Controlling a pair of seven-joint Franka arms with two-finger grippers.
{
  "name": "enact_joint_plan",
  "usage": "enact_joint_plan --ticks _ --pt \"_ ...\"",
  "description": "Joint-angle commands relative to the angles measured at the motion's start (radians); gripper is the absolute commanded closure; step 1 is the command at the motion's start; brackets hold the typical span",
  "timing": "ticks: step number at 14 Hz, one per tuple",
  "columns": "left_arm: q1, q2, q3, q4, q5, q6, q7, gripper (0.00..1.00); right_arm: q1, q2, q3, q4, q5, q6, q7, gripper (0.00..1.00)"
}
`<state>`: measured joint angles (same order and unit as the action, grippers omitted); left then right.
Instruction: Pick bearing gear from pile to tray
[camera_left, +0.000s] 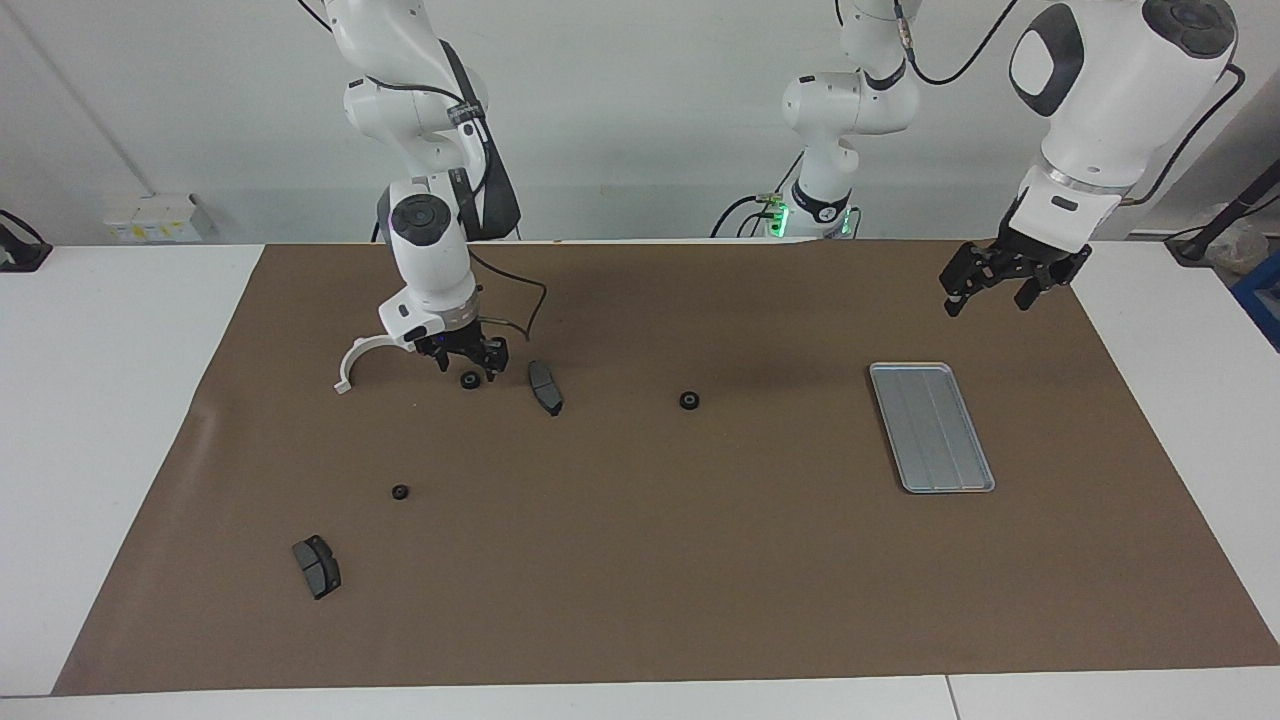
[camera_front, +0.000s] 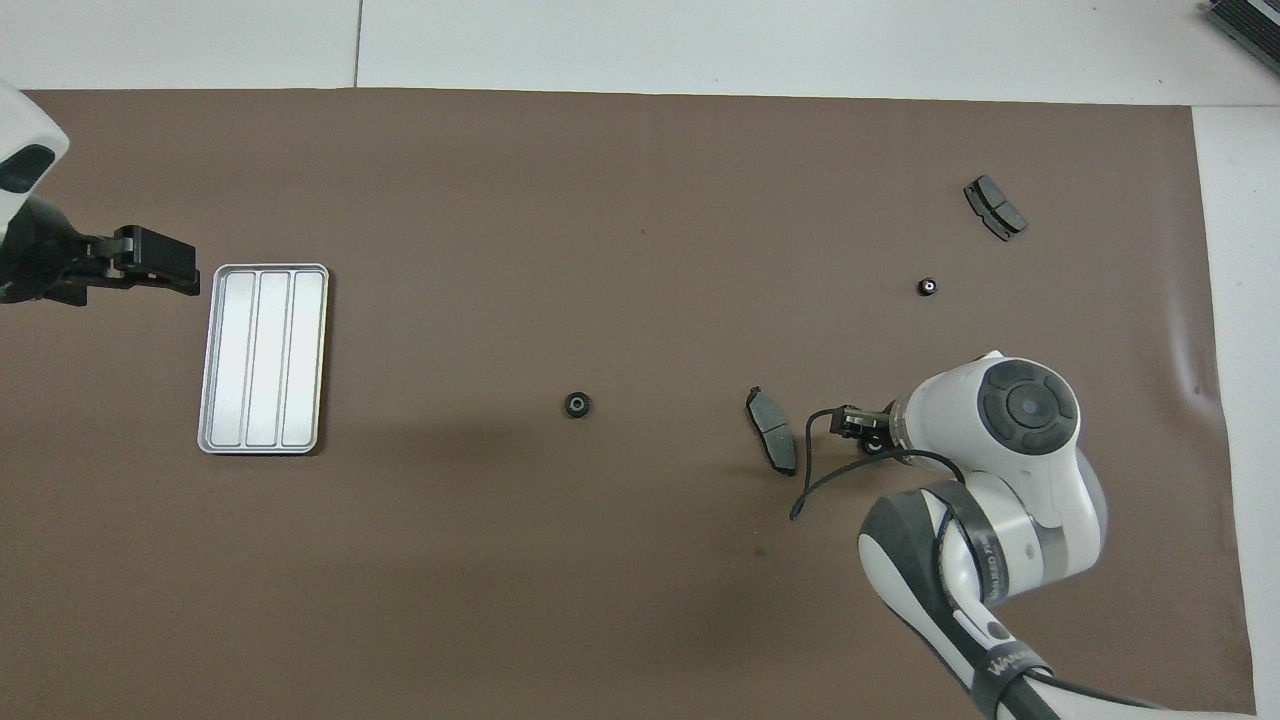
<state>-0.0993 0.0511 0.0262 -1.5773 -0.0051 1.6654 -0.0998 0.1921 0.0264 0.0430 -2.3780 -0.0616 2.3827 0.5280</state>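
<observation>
The pile lies scattered over the brown mat. One black bearing gear (camera_left: 469, 380) sits beside the white half-ring bracket (camera_left: 348, 362), and my right gripper (camera_left: 467, 364) stands low over it, open, with a finger on either side. From overhead the right gripper (camera_front: 860, 428) shows at the wrist's edge and the arm hides the bracket. Two more black gears (camera_left: 689, 401) (camera_left: 400, 492) lie apart on the mat. The grey tray (camera_left: 905, 470) (camera_front: 262, 268) lies toward the left arm's end. My left gripper (camera_left: 985, 290) (camera_front: 150, 262) waits open in the air beside the tray.
A dark grey pad (camera_left: 545, 386) (camera_front: 771, 443) lies close beside the right gripper. A second pad (camera_left: 316, 566) (camera_front: 994, 207) lies farthest from the robots at the right arm's end. The right arm's cable (camera_front: 815, 480) loops over the mat.
</observation>
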Motion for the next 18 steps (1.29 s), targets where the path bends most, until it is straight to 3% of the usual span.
enact_joint_plan --ticks 1,9,11,15,18 --pt "0.007 -0.023 -0.002 -0.02 -0.006 -0.009 0.005 0.0 -0.025 -0.025 0.014 -0.059 0.019 0.061 -0.042 0.22" --pt "0.007 -0.023 -0.002 -0.02 -0.006 -0.01 0.005 0.0 -0.037 -0.019 0.014 -0.099 0.019 0.124 -0.054 0.38" --pt "0.007 -0.023 -0.002 -0.02 -0.006 -0.009 0.005 0.0 -0.037 -0.019 0.014 -0.101 0.019 0.124 -0.052 0.52" --pt "0.004 -0.034 -0.005 -0.02 -0.006 -0.007 0.003 0.0 -0.036 -0.013 0.015 -0.095 0.019 0.125 -0.046 0.94" --pt "-0.007 -0.036 -0.008 -0.021 -0.007 -0.006 -0.001 0.0 -0.028 -0.008 0.015 -0.075 0.019 0.127 -0.04 1.0"
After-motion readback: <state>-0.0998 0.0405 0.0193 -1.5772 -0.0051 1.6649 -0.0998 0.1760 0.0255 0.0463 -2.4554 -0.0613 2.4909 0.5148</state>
